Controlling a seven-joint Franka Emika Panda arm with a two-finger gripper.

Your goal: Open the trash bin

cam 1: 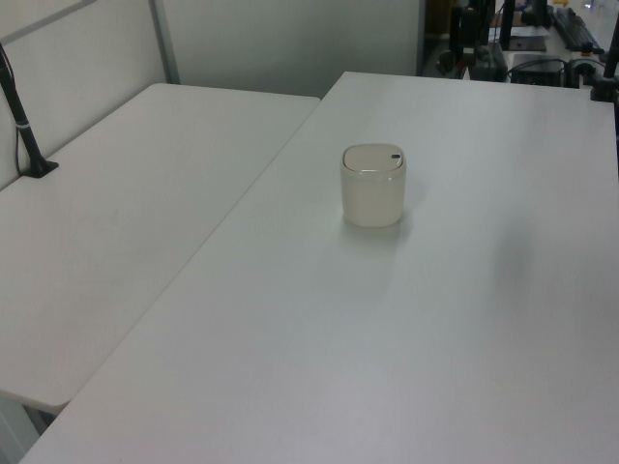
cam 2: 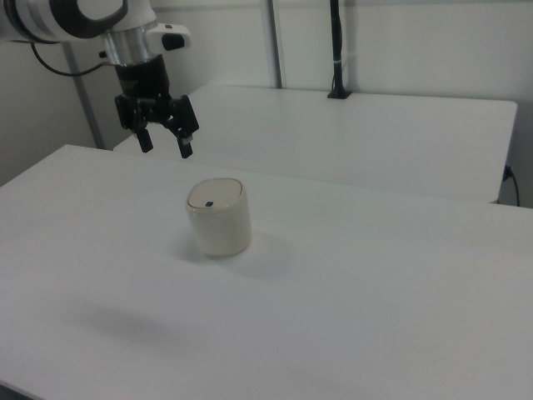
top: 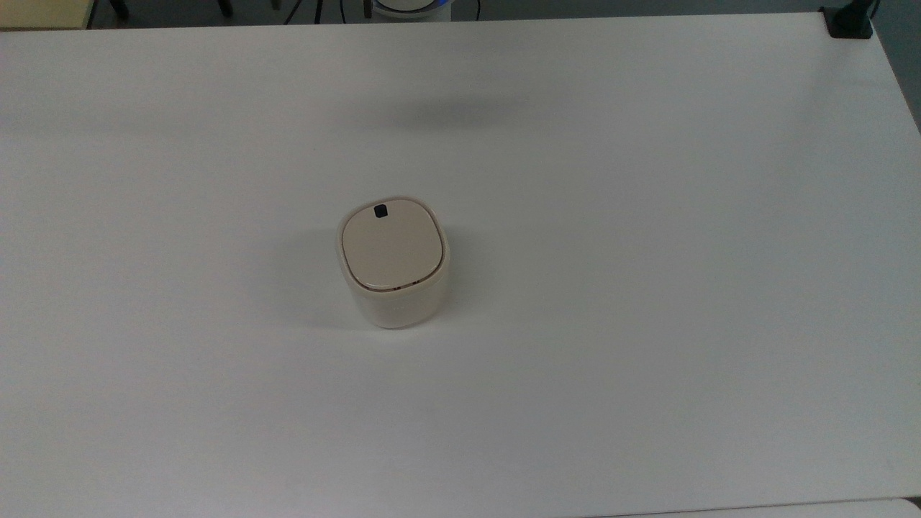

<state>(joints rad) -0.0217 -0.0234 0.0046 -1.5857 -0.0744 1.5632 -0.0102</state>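
- The black two-finger gripper (cam 2: 164, 142) hung in the air with its fingers spread apart and pointing down, nothing between them.
- The small cream-beige plastic trash bin (cam 2: 218, 217), rounded-square in outline, stood upright on the white table (cam 2: 375, 292), below the gripper and off toward the right view's right, well apart from the fingertips.
- Its flat beige lid (top: 391, 248) lay shut and level with the rim, so the task had not yet begun on the bin itself.
- The small black square button (top: 380, 210) sat close to one edge of the lid; in the right view it (cam 2: 209, 203) was on the side of the lid turned toward the camera, which put it on the gripper's side of the bin.
- The relation that mattered: from the gripper, the button lay down and a little toward the right view's right, so the coming move would probably be a descent with a short sideways shift.
- I judged that a single fingertip, not the gap between the two, would need to land on the button, since the spread fingers could straddle it.
- The bin looked light and might slide or tip if pressed off-centre.
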